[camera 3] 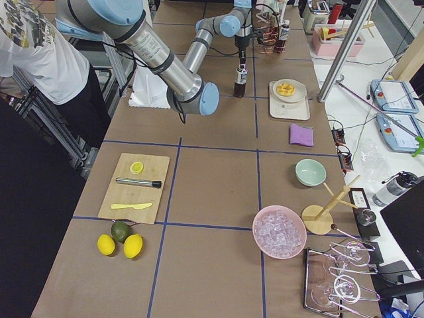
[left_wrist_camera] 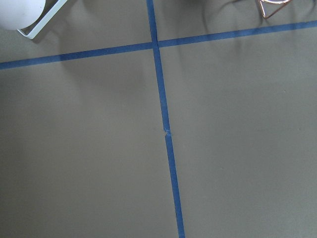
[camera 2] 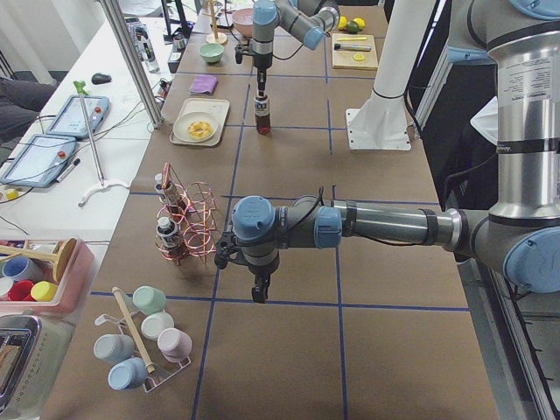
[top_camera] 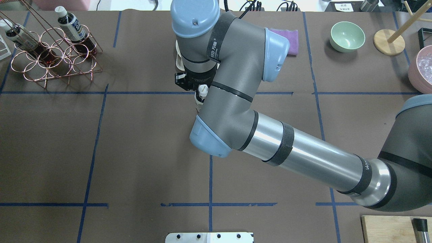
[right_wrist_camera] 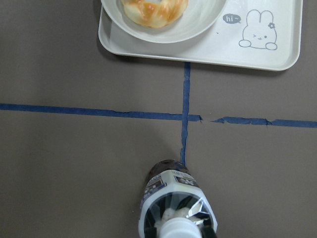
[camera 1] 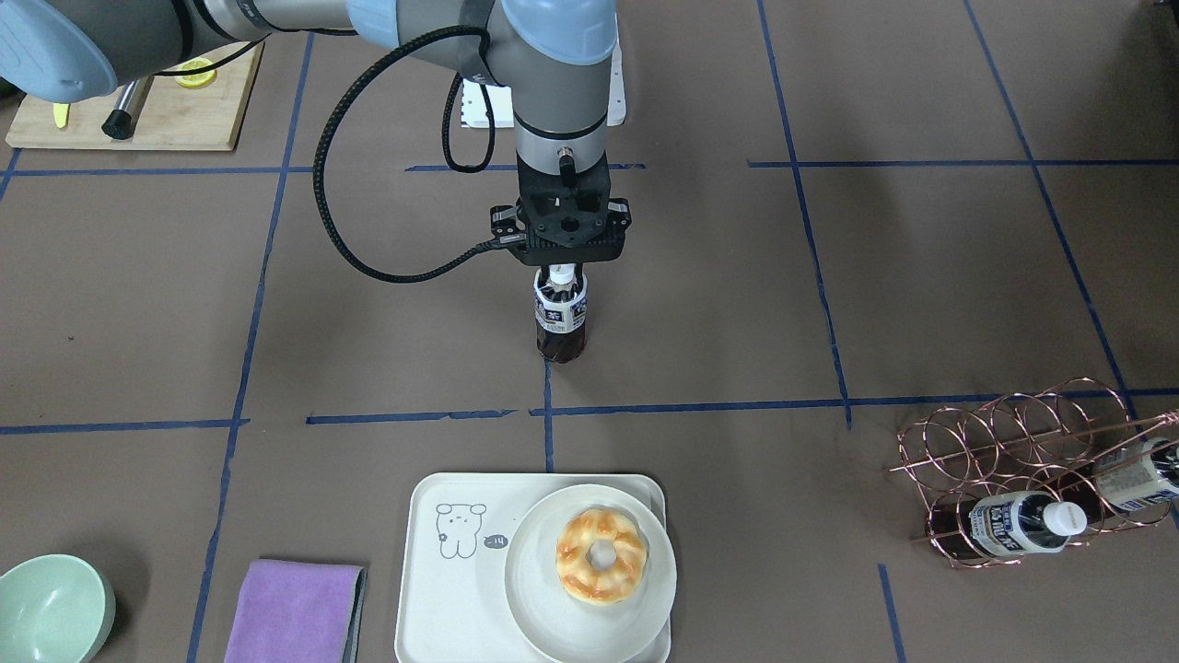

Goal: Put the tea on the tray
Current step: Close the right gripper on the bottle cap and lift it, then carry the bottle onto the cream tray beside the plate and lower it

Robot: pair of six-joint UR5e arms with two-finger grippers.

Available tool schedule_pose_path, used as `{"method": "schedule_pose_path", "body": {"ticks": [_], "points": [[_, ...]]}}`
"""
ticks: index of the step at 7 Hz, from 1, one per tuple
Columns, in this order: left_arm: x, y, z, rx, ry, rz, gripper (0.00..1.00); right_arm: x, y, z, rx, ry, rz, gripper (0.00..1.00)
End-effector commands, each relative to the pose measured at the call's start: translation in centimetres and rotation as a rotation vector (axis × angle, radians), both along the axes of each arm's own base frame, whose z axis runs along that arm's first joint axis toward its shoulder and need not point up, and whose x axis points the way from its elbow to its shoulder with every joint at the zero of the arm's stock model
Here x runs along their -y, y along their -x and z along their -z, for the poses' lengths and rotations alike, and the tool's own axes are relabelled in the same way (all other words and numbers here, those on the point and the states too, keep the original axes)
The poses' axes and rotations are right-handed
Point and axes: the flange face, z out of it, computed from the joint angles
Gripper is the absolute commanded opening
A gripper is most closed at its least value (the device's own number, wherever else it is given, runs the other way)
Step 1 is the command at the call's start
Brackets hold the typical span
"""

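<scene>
The tea (camera 1: 561, 318), a small clear bottle of dark liquid with a white cap, stands upright mid-table on a blue tape line. I cannot tell whether its base touches the table. My right gripper (camera 1: 562, 272) comes straight down and is shut on its cap and neck. The right wrist view looks down the bottle (right_wrist_camera: 174, 203). The cream tray (camera 1: 442, 599) lies beyond it, apart from it, with a round plate (camera 1: 543, 599) and a doughnut (camera 1: 601, 555) on it. My left gripper (camera 2: 260, 293) hangs low over bare table, and I cannot tell whether it is open or shut.
A copper wire rack (camera 1: 1022, 451) at the table's left end holds two more bottles (camera 1: 1018, 523). A purple cloth (camera 1: 295, 612) and a green bowl (camera 1: 51, 612) lie beside the tray. A wooden board (camera 1: 184, 115) sits near the robot's right.
</scene>
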Motion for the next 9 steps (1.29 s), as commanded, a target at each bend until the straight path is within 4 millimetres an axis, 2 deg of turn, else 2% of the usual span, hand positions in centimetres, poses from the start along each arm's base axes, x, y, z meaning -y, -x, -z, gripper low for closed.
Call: {"method": "schedule_pose_path", "body": {"ticks": [1, 2, 3, 5, 7, 8, 9], "points": [[0.0, 0.0, 0.1, 0.0, -0.001, 0.001, 1.0, 2.4, -2.5, 0.5, -0.003, -0.004, -0.044, 0.0], [0.1, -0.1, 0.1, 0.0, -0.001, -0.001, 1.0, 4.4, -4.0, 0.0, -0.018, -0.028, -0.045, 0.0], [0.1, -0.1, 0.1, 0.0, -0.003, -0.001, 1.0, 7.4, -6.2, -0.6, -0.035, -0.039, -0.065, 0.0], [0.2, -0.1, 0.3, 0.0, -0.005, 0.0, 1.0, 15.8, -10.9, -1.3, -0.055, 0.002, -0.047, 0.0], [0.3, -0.1, 0.4, 0.0, -0.006, 0.003, 1.0, 22.1, -11.3, -4.4, -0.014, -0.004, -0.065, 0.0], [0.3, -0.1, 0.7, 0.0, -0.009, 0.006, 1.0, 23.5, -11.3, -4.8, -0.02, 0.012, -0.072, 0.0], [0.4, -0.1, 0.8, 0.0, -0.008, 0.008, 1.0, 23.9, -11.1, -5.5, -0.032, 0.018, -0.063, 0.0]]}}
